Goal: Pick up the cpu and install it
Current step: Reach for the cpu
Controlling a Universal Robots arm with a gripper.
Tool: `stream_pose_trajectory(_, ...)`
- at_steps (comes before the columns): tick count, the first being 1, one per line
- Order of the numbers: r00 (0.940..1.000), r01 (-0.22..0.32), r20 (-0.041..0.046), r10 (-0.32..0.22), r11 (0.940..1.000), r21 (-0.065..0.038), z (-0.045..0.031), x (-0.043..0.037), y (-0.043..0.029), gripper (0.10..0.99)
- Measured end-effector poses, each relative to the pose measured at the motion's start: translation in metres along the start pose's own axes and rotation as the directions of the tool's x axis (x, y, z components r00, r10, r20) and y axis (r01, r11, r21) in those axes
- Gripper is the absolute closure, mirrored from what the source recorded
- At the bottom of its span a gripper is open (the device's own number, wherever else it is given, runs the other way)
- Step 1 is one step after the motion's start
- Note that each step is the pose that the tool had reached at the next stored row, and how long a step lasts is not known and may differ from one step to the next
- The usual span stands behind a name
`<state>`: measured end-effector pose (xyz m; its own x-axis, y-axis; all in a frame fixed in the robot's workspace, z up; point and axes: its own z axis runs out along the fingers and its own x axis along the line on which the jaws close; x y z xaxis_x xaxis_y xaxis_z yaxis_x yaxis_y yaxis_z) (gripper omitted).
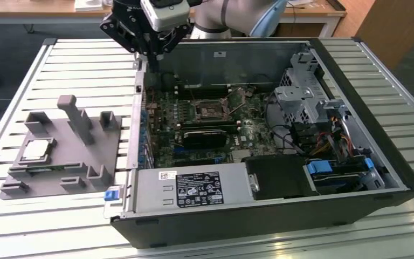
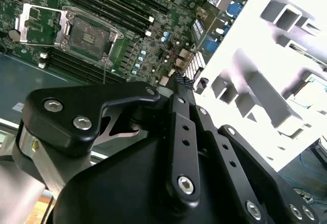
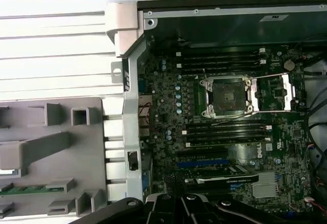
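One small flat square cpu [image 1: 36, 150], shiny silver metal top, lay on grey plastic holder [image 1: 117, 154], well apart from pincer [image 1: 152, 54]. Pincer drawn together, empty, hung over rim of black computer case [image 1: 264, 221], nearer open motherboard socket [image 3: 225, 96]. Judged: good pickup needed level approach, grip by rim.

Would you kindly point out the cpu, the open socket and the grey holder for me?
cpu [image 1: 36, 150], exterior view, middle of its metal top.
socket [image 3: 225, 97], first wrist view, middle of its open bed.
grey holder [image 1: 115, 147], exterior view, bare flat base plate.
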<state>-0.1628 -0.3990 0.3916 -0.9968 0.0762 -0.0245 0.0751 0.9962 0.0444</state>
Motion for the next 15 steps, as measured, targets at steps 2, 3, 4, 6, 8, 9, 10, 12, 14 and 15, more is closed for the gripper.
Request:
stream_pose_trajectory(2,1.0000,0.000,0.0000,0.000,1.0000,0.000,0.0002,0.0027,-0.0002,0.980)
stream_pose_trajectory(3,1.0000,0.000,0.0000,0.000,1.0000,0.000,0.0002,0.0040,-0.0003,0.980)
stream_pose_trajectory(4,1.0000,0.000,0.0000,0.000,1.0000,0.000,0.0003,0.0054,-0.0004,0.980)
stream_pose_trajectory(6,1.0000,0.000,0.0000,0.000,1.0000,0.000,0.0004,0.0082,-0.0006,0.980)
stream_pose_trajectory(8,1.0000,0.000,0.0000,0.000,1.0000,0.000,0.0006,0.0111,-0.0009,0.980)
stream_pose_trajectory(9,1.0000,0.000,-0.0001,0.000,1.0000,0.000,0.0007,0.0126,-0.0010,0.980)
stream_pose_trajectory(10,1.0000,0.000,0.0000,0.000,1.0000,0.000,0.0008,0.0140,-0.0011,0.980)
stream_pose_trajectory(12,1.0000,0.000,-0.0001,0.000,1.0000,0.000,0.0010,0.0170,-0.0014,0.980)
stream_pose_trajectory(14,1.0000,0.000,-0.0001,0.000,1.0000,0.000,0.0012,0.0206,-0.0016,0.980)
stream_pose_trajectory(15,1.0000,0.000,-0.0001,0.000,1.0000,0.000,0.0014,0.0223,-0.0017,0.980)
